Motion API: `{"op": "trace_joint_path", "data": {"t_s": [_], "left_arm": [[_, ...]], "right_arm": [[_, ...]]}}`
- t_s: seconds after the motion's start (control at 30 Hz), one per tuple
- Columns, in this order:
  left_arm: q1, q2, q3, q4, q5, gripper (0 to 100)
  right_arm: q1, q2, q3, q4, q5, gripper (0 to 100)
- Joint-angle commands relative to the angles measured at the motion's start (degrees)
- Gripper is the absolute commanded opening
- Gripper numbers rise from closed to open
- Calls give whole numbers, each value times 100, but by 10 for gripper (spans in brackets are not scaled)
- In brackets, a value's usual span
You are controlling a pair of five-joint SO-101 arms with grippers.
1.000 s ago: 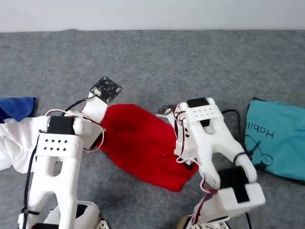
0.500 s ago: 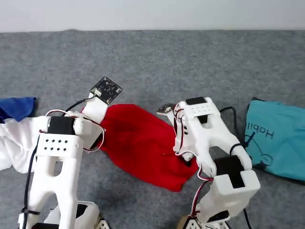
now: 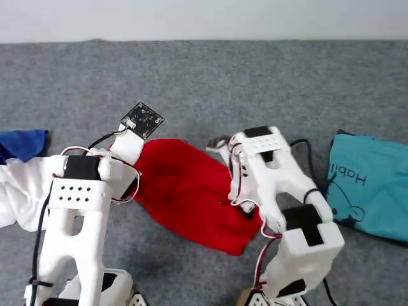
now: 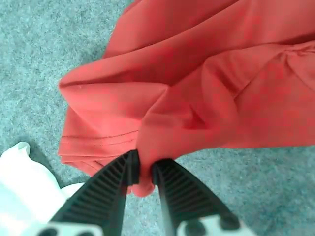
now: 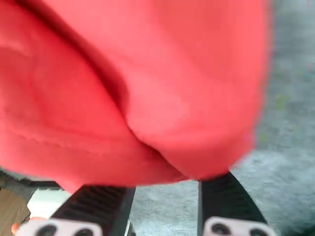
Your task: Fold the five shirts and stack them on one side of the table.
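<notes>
A red shirt (image 3: 188,188) lies crumpled in the middle of the grey carpeted table. My left gripper (image 4: 142,169) is shut on a bunched fold at the shirt's left edge (image 4: 147,132), and the left arm (image 3: 80,185) stands over that side. At the shirt's right end my right gripper (image 5: 165,186) is open, its two black fingers (image 5: 98,204) wide apart with a red fold (image 5: 162,98) bulging just past their tips. The right arm (image 3: 264,169) covers that end of the shirt in the high view.
A teal shirt (image 3: 370,185) lies at the right edge. A white shirt (image 3: 19,185) lies at the left edge, with a blue shirt (image 3: 22,143) just beyond it. Bare grey carpet (image 3: 210,83) stretches across the far half of the table.
The right arm has swung a little to the left and away from the teal shirt, over the red shirt's right end. The left arm and the shirt have kept still.
</notes>
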Motion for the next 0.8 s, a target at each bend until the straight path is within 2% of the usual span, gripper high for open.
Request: {"op": "trace_joint_path", "data": {"t_s": [0.0, 0.13, 0.27, 0.37, 0.47, 0.57, 0.77], "left_arm": [[0, -141, -57, -123, 44, 6], [0, -132, -22, -220, 44, 6], [0, -132, -31, -220, 44, 6], [-35, -141, -22, -220, 44, 6], [-26, -167, -31, -193, 53, 6], [-35, -176, -189, -176, 413, 6], [-18, -176, -1279, 387, 905, 6]], "right_arm": [[-233, 198, -211, 110, -44, 166], [-374, 567, -229, 66, -26, 157], [-382, 558, -246, 57, -35, 18], [-224, 171, -246, 259, -35, 11], [-40, -532, -246, 576, 9, 10], [136, -1464, -246, 1024, 176, 10], [488, -3582, -255, 1719, 255, 10]]}}
